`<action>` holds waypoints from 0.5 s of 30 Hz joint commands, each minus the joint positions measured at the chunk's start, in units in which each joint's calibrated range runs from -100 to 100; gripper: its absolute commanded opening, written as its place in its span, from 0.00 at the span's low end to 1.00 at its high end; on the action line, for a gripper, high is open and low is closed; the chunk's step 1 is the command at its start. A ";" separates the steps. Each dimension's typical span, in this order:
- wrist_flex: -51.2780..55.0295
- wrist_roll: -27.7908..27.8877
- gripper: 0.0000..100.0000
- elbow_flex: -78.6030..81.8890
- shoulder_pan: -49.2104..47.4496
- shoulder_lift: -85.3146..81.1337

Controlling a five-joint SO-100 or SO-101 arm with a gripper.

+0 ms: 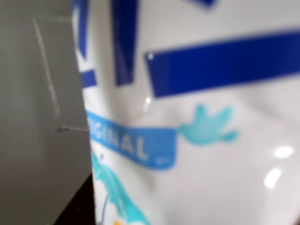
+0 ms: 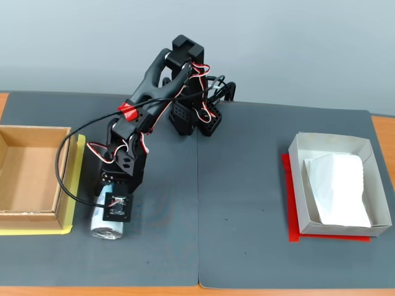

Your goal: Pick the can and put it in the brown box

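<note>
Gripper (image 2: 114, 213) down over can (image 2: 106, 227), finger state not discernible.
Risk: round can rolling off before reaching brown box (image 2: 31, 213).

Fixed view: can (image 2: 106, 223) lies just right of brown box (image 2: 32, 177); tool (image 2: 115, 206) above it.

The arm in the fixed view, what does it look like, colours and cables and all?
The arm is matte black plastic with one red piece midway. Thin red-and-white wires loop along it, and a thick black cable arcs out beside the black claw.
</note>
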 commanded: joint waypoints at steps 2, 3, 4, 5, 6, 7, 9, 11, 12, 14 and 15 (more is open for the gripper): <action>0.74 -1.09 0.16 -0.50 -1.32 -5.20; 1.60 -1.15 0.16 -0.50 -1.48 -5.63; 2.30 -1.15 0.15 -0.50 -1.56 -6.05; 3.08 -1.15 0.14 -0.69 -1.56 -6.30; 3.86 -1.15 0.12 -0.96 -1.56 -6.73; 4.55 -1.15 0.11 -1.14 -1.56 -7.49; 5.59 -1.15 0.08 -1.23 -1.56 -9.61; 6.55 -1.15 0.08 -1.32 -1.40 -12.06; 6.89 -1.15 0.08 -1.32 -1.40 -13.42; 7.68 -1.15 0.08 -1.41 -1.48 -16.30; 7.76 -1.15 0.08 -1.41 -1.56 -17.65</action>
